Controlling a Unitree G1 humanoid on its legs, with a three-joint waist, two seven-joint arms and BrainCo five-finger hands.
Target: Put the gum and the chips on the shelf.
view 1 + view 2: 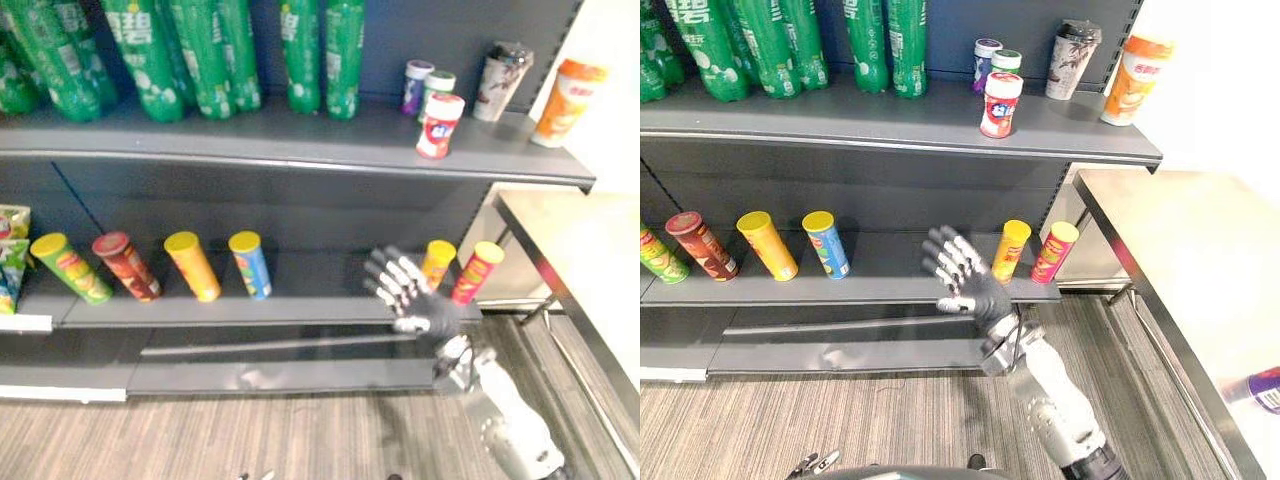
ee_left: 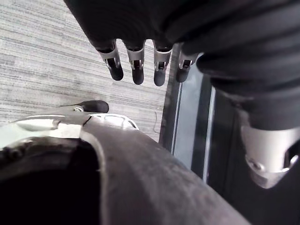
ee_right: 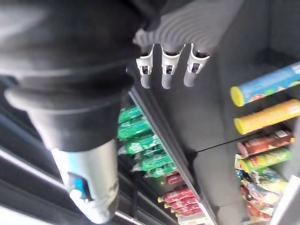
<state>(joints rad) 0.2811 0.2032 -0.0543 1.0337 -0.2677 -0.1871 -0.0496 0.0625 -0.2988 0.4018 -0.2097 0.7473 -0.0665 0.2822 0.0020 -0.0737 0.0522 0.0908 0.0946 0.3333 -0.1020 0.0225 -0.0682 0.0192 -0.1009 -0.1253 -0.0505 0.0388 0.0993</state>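
Dark grey shelf unit [image 1: 300, 215] on striped grey carpet [image 1: 250, 430], metal tabletop [image 1: 1180, 240] at 3 o'clock, its corner close to the unit's right end. Upper shelf [image 1: 250, 135] at 12 o'clock: a row of green bottles [image 1: 210, 50] from 10 to 12, cut by the frame so no sure count. At 1 o'clock are three gum tubs [image 1: 439, 126], one red-white at the front edge and two behind it, then two cups, one dark [image 1: 501, 80] and one orange [image 1: 566, 102]. Lower shelf [image 1: 320, 290]: six chip cans [image 1: 192, 266], four in a group at 9 to 10, two at 3, open room between the groups. Snack bags [image 1: 10, 260] at the far 9 o'clock edge. Small purple item [image 1: 1265, 388] at 4 o'clock on the tabletop, can't tell what. Right hand [image 1: 975, 290] is raised in front of that gap just beside the two right cans, fingers spread straight, holding nothing. Left hand [image 2: 136, 56] hangs low over the carpet at 6, fingers straight, empty.
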